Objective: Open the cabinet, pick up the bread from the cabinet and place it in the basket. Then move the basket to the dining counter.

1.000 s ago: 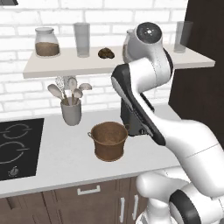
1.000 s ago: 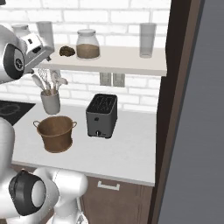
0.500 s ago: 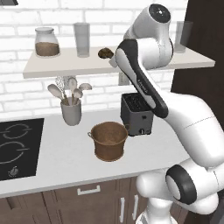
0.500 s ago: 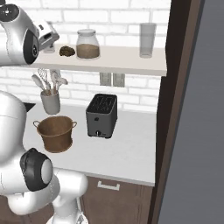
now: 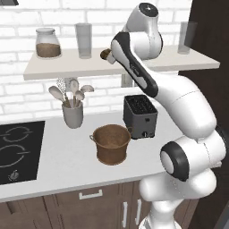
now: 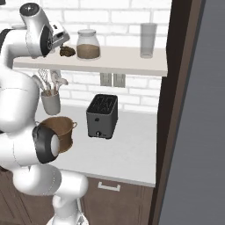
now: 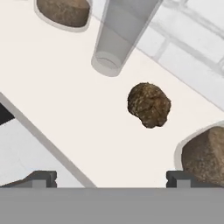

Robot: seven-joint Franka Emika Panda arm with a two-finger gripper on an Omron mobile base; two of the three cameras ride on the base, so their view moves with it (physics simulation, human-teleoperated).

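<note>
Gripper [image 7: 111, 178] with jaws wide apart above the shelf [image 5: 94, 67], bread [image 7: 148, 105] lying free ahead, basket [image 5: 111, 143] on the table [image 5: 58, 156].

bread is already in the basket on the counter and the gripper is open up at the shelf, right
Not quite. The bread is not in the basket; it lies on the shelf, between an empty glass and a jar of brown powder, as the hand view shows. The rest holds: the basket is on the counter and the gripper is open up at the shelf.
</note>
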